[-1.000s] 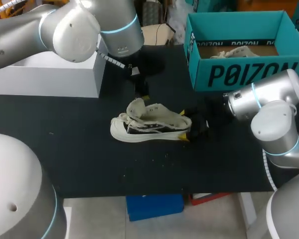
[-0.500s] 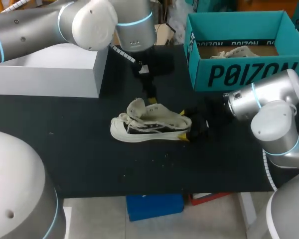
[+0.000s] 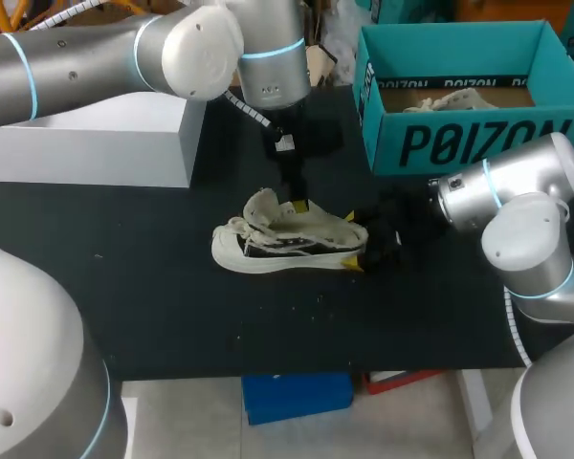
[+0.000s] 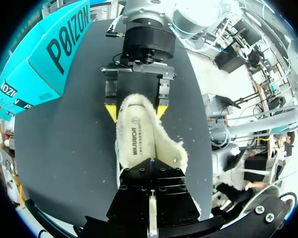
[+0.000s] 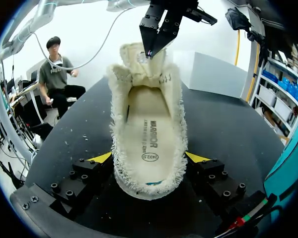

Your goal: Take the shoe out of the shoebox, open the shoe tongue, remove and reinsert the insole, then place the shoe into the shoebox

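Nearby, white block [image 3: 96, 143]; shoebox [image 3: 478, 143] beyond shoe [image 3: 287, 239]

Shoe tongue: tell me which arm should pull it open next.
Left. The left gripper hangs right at the tongue, while the right gripper has its fingers clamped on the shoe at the heel, steadying it.

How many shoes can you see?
1 for sure: the shoe lies on the table, its heel in the right gripper. Something pale inside the shoebox might be another; I cannot tell.
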### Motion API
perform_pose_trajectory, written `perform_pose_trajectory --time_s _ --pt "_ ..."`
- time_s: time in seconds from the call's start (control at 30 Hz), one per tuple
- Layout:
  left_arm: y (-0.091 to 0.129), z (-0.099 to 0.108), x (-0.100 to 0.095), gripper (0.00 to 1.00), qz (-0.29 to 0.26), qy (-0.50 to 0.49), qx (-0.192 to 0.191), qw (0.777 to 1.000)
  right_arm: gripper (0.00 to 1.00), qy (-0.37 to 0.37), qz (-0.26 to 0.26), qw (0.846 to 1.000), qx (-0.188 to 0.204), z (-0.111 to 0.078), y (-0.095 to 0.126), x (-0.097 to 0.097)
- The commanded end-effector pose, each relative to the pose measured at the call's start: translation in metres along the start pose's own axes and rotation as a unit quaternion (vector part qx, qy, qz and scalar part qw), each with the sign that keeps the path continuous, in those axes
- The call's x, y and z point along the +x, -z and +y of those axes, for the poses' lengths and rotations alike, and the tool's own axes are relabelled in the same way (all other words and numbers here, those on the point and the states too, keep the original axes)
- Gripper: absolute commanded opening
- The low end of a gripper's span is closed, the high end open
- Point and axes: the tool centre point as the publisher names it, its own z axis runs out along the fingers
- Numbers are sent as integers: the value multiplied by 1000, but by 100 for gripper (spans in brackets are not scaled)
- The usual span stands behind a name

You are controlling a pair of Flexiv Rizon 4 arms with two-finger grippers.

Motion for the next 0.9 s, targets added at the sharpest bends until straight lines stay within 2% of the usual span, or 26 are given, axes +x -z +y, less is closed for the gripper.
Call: perform_pose_trajectory --time_s 0.03,0.33,0.37,0.4,0.53,0.57,0.9 --pt "-6 4 -2 0 -1 -1 7 1000 0 -1 0 1000 0 -3 -1 -1" --pt "-6 4 -2 0 -1 -1 7 1000 0 -1 0 1000 0 -3 -1 -1" --pt "-5 4 -2 0 -11 10 -16 1000 0 -1 0 1000 0 -3 -1 -1" --pt "-4 4 -2 0 -12 13 -15 1000 0 -1 0 1000 0 -3 -1 -1" --pt "-6 1 -2 0 -22 15 -54 998 0 -1 0 1000 0 -3 -1 -1" --pt "-8 -2 -2 0 -29 16 -79 996 0 -1 0 1000 0 -3 -1 -1" --pt "-28 -3 -3 0 -17 -14 -79 997 0 -1 0 1000 0 -3 -1 -1"
